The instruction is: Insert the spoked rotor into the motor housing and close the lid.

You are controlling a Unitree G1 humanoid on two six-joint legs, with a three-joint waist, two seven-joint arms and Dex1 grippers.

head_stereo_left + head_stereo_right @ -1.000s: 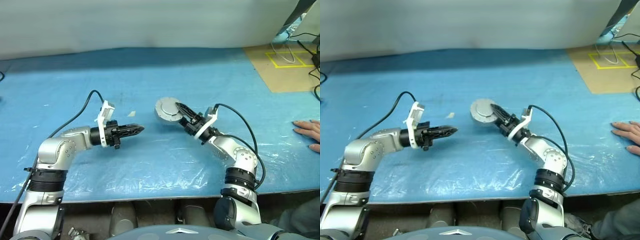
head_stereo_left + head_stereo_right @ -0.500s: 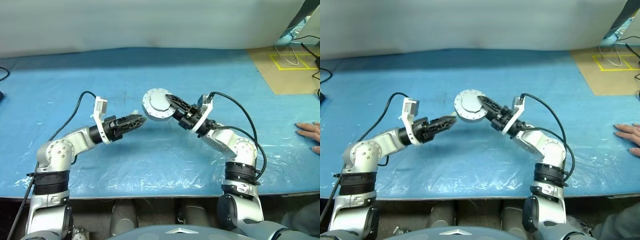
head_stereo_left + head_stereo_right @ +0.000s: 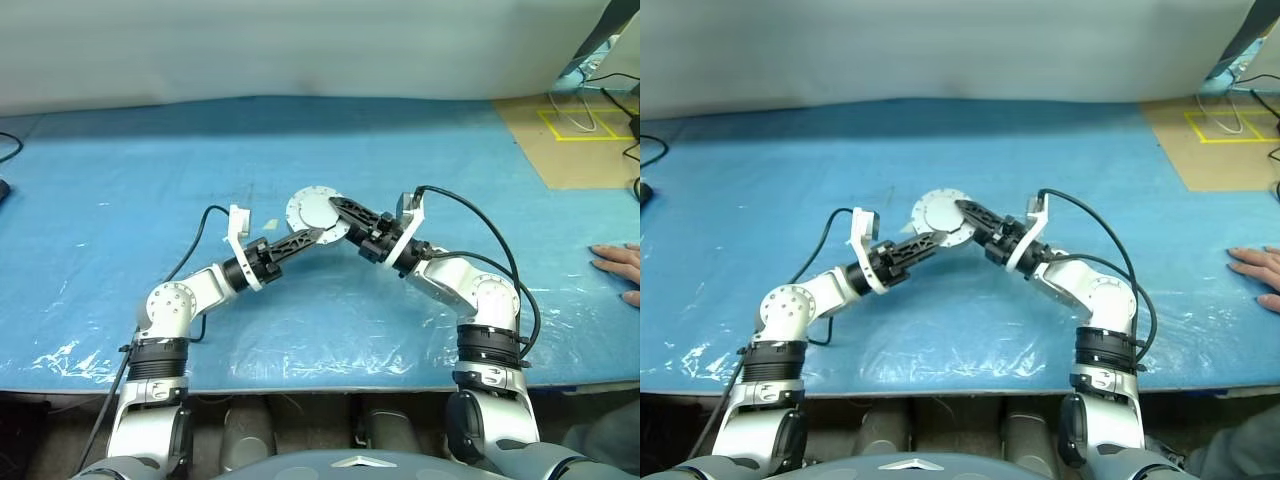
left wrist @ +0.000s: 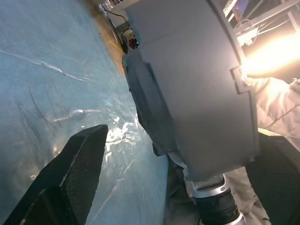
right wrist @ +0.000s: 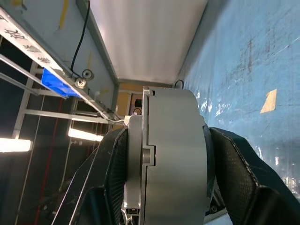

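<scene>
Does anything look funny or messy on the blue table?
Nothing looks broken or spilled. One small oddity: a little pale scrap lies loose on the blue table cover, beside the left gripper. A person's hand also rests on the table's right edge.

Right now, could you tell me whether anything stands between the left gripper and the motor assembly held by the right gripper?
Nothing visible does. The open left gripper sits right at the motor housing, which the right gripper clamps above the blue table cover.
</scene>
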